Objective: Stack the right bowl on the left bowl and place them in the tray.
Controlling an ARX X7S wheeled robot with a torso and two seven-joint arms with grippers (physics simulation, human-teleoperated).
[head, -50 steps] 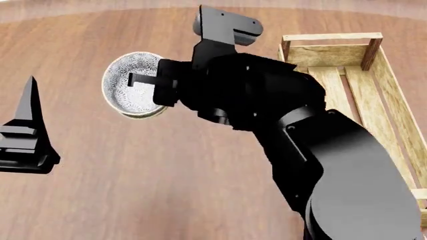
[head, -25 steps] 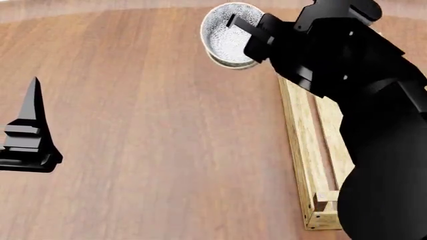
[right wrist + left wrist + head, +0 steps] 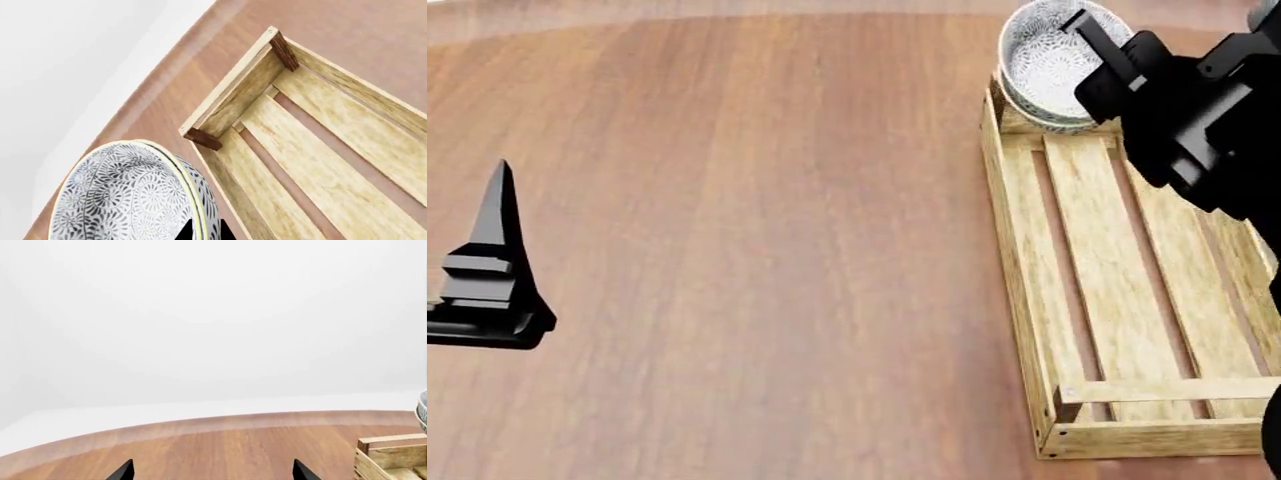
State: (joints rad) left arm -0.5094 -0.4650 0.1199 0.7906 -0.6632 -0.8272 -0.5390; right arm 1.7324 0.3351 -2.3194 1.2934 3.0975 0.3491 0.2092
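Patterned grey-white bowls (image 3: 1044,60) nested, tilted, held above the far end of the tray (image 3: 1121,300), a long light-wood slatted crate.

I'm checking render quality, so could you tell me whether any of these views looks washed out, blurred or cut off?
Left wrist view: mostly blank white backdrop above the table, tray cropped at the edge. Head view: even light, sharp; right gripper holds the bowls. Right wrist view: bowls cropped, slightly soft.
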